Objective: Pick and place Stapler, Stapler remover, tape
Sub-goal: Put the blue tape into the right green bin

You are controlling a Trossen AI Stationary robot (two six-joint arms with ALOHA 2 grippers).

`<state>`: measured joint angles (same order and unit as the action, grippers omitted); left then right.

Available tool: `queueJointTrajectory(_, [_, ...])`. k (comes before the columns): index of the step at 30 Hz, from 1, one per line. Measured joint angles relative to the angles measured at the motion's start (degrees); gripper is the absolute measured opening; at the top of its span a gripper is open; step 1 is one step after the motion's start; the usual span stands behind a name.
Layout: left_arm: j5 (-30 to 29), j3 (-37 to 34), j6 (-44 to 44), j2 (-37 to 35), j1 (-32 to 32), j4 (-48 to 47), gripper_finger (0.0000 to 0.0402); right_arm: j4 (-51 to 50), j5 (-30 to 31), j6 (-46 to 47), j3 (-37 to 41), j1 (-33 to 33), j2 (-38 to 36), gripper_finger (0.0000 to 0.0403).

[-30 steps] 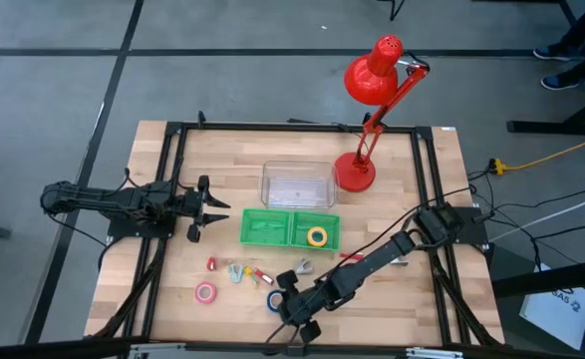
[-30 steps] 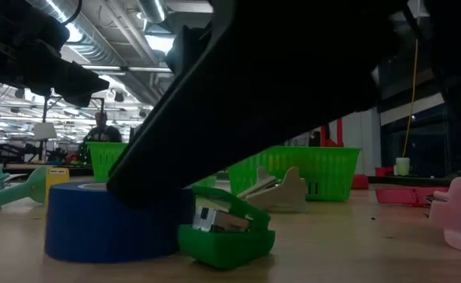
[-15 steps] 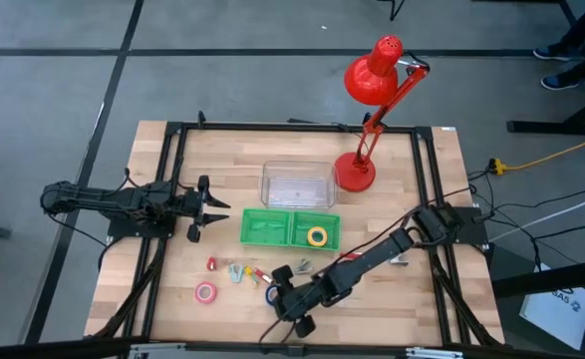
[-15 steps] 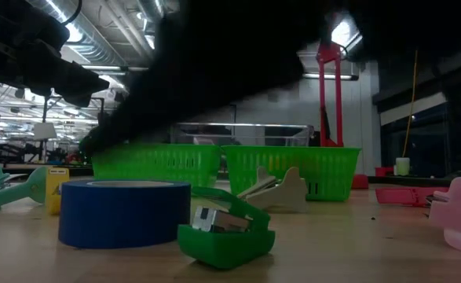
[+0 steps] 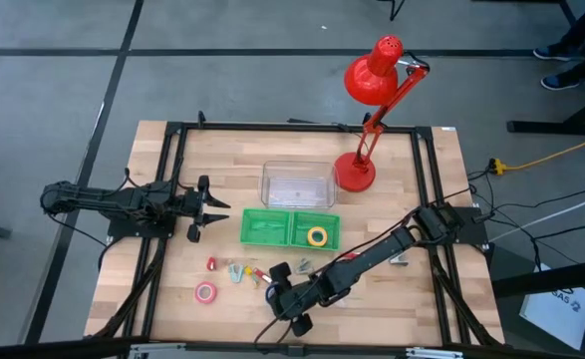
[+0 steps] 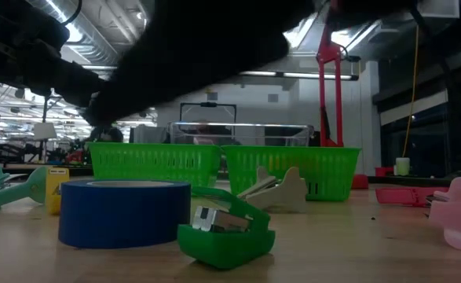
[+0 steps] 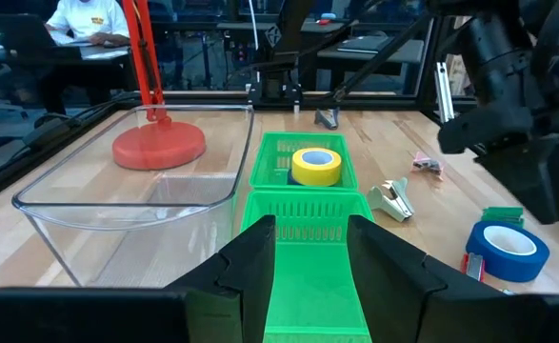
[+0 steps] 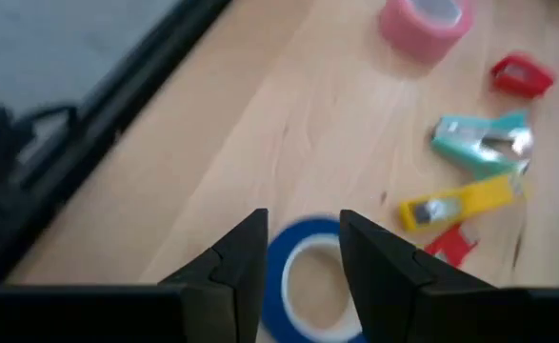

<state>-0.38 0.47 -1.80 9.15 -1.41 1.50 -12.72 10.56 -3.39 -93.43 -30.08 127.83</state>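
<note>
Overhead, ceiling ducts above the wooden table.

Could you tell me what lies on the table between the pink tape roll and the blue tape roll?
In the right wrist view, a teal staple remover and a yellow stapler lie between the pink tape roll and the blue tape roll.

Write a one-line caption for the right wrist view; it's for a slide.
Right tool hovers open over the blue tape roll on the wooden table.

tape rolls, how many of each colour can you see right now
pink ring-shaped tape roll: 1
yellow ring-shaped tape roll in the green plastic basket: 1
blue ring-shaped tape roll: 1
total: 3
</note>
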Motion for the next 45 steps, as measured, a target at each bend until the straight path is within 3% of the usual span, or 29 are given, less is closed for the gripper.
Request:
queueJointTrajectory(23, [0.0, 0.0, 0.0, 0.0, 0.0, 0.0, 0.0130, -3.0, -2.7, 1.6, -0.1, 0.2, 3.5, 0.0131])
queueJointTrajectory(26, [0.0, 0.0, 0.0, 0.0, 0.0, 0.0, 0.0130, -3.3, -2.6, 1.7, -0.1, 0.2, 3.5, 0.0112])
queueJointTrajectory(31, [0.0, 0.0, 0.0, 0.0, 0.0, 0.0, 0.0130, -4.8, -3.4, 4.3, -0.2, 0.2, 3.4, 0.0045])
queueJointTrajectory(34, [0.0, 0.0, 0.0, 0.0, 0.0, 0.0, 0.0130, -5.9, -4.8, 5.9, -0.7, 0.2, 3.4, 0.0037])
queueJointTrajectory(45, [0.0, 0.0, 0.0, 0.0, 0.0, 0.0, 0.0130, -24.6, -6.2, 5.5, -14.5, -1.2, 3.8, 0.0056])
